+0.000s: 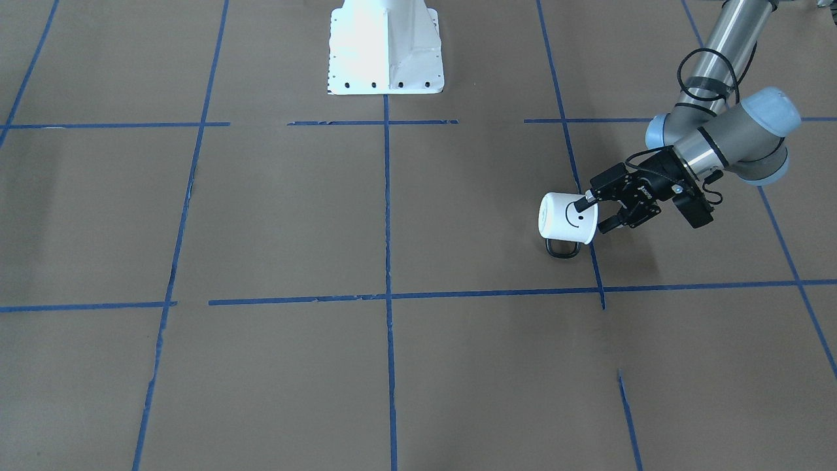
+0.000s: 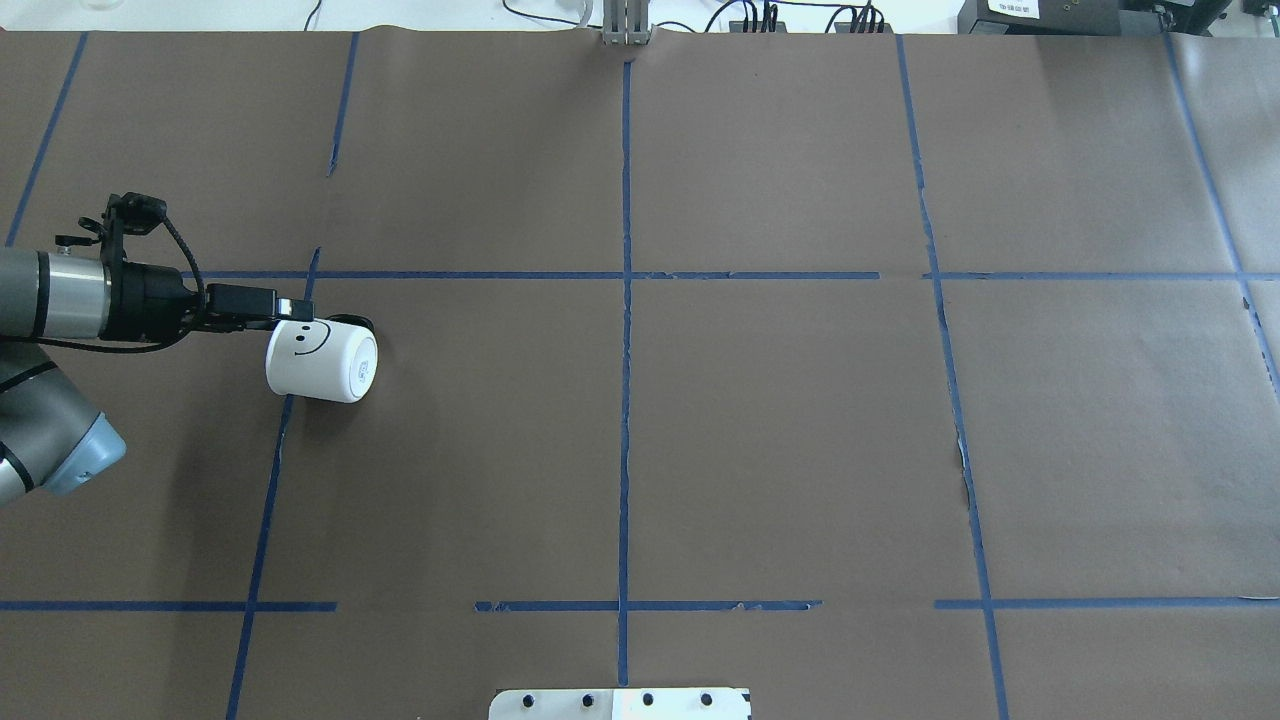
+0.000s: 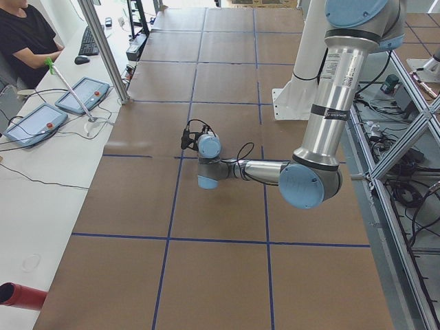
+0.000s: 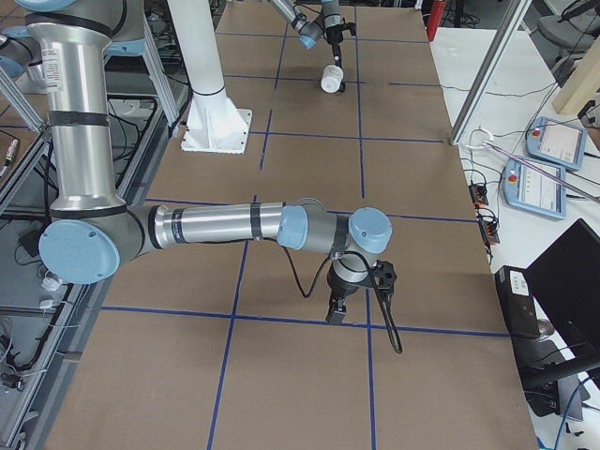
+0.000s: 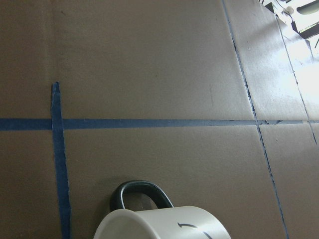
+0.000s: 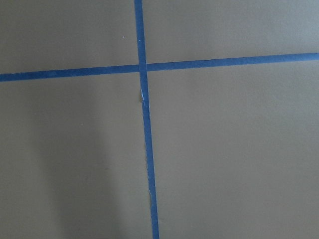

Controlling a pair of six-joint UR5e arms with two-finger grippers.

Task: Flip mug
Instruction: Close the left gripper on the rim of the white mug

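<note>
The white mug (image 1: 563, 219) with its black smiley face lies on its side at the robot's left part of the table, base away from my left arm. Its black handle (image 1: 562, 250) points to the operators' side, low by the paper. It also shows in the overhead view (image 2: 320, 360) and at the bottom of the left wrist view (image 5: 162, 224). My left gripper (image 1: 595, 214) reaches in level and is closing on the mug's rim, one finger on the smiley side and one at the opening. My right gripper (image 4: 336, 314) points down above the table; it is open.
Brown paper with blue tape lines (image 2: 625, 400) covers the table. The white robot base (image 1: 386, 49) stands at the robot's edge. Operator consoles (image 4: 553, 145) lie off the far side. The right wrist view shows only paper and tape.
</note>
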